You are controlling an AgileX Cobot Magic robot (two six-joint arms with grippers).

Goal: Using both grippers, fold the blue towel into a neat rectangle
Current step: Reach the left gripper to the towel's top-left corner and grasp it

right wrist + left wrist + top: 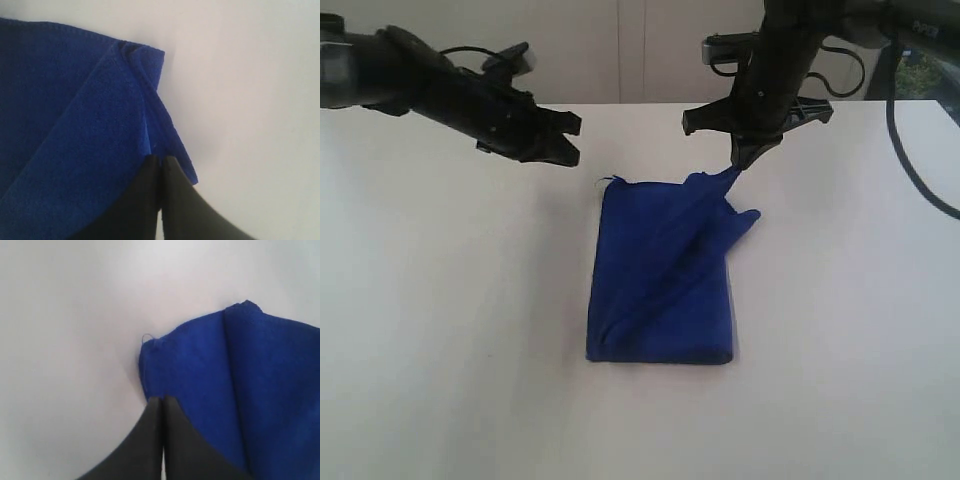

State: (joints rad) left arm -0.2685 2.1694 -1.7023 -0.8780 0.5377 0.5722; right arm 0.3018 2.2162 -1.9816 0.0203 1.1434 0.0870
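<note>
The blue towel [660, 290] lies folded in a long shape on the middle of the white table. Its far right corner is pulled up off the table into a stretched ridge. My right gripper [740, 163] is shut on that corner, and the cloth [90, 125] runs right up to its closed black fingertips [161, 159]. My left gripper [568, 150] hangs above the table, left of the towel's far left corner and apart from it. Its jaws [163, 400] are shut with nothing between them, and the towel [225, 375] lies beyond the tips.
The white table [440, 320] spreads wide on all sides of the towel. A pale wall [640, 50] runs along its far edge. Black cables [910, 160] hang at the far right behind the right arm.
</note>
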